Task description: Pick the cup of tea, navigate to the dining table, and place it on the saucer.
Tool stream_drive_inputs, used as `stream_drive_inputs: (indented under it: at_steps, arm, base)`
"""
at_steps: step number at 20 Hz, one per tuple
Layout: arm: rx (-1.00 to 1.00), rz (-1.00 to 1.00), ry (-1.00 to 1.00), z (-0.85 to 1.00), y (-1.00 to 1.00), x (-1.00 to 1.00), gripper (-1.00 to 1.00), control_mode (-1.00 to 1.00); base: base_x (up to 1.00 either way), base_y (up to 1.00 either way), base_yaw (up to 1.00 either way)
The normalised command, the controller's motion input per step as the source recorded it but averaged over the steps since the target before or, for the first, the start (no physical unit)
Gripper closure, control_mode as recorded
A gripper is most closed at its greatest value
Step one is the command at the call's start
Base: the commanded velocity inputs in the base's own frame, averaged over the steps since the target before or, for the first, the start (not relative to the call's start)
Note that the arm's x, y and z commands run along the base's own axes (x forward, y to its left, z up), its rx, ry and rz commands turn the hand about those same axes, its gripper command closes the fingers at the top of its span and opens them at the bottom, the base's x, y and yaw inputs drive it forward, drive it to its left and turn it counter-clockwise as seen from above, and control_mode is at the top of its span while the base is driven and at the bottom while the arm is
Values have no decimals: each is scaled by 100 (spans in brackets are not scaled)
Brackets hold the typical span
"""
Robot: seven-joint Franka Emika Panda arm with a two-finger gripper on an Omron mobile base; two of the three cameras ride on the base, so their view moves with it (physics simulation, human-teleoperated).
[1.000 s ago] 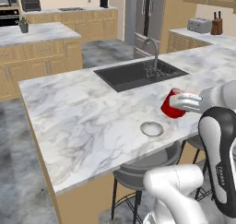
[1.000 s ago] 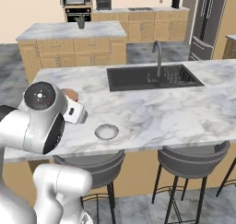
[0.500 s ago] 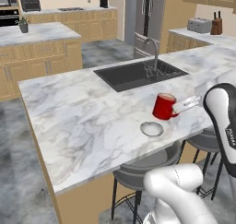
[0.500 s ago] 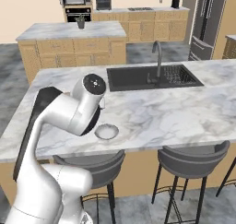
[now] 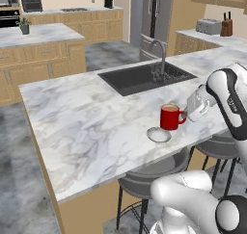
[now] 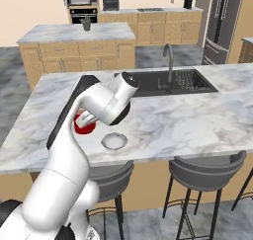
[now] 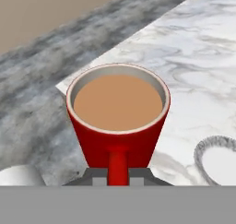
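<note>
- Seen from the left base view, the cup of tea (image 5: pixel 170 117) hangs upright over the near edge of the dining table (image 5: pixel 87 117), just behind and right of the saucer (image 5: pixel 158 134); the cup appears clear of the dish, though contact with the marble cannot be judged.
- The same view shows the gripper (image 5: pixel 185 116) reaching in from the right, with the cup's handle turned toward it, while the black sink (image 5: pixel 144 77) and chrome faucet (image 5: pixel 159 55) sit well behind.
- From the right base view, the white arm (image 6: pixel 101 103) covers most of the cup (image 6: pixel 83 125), leaving a sliver of red at the left; the saucer (image 6: pixel 114 141) lies in plain sight just right of it, near the front edge above two stools (image 6: pixel 202 172).
- The hand view looks into the cup (image 7: pixel 118 121): tan tea fills it close to a pale inner rim, and the surface sits level.
- There the gripper (image 7: pixel 118 174) is pinched tight on the red handle, jaws narrow, the handle standing straight between them.
- At that view's lower right the rim of the saucer (image 7: pixel 216 161) curves in, beside the cup rather than under it.
- The mug is glossy red and has straight sides.
</note>
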Motion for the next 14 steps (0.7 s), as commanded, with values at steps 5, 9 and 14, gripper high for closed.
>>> stream_drive_inputs:
  at_steps: [5,9,14]
  arm:
    - [-4,35,0,-46,-14,54,100,-100]
    - [0,27,0,-43,-12,57,100,-100]
    - [0,16,-4,-45,-19,46,100,-100]
  base:
    - [0,0,0]
    - [0,0,0]
    - [0,0,0]
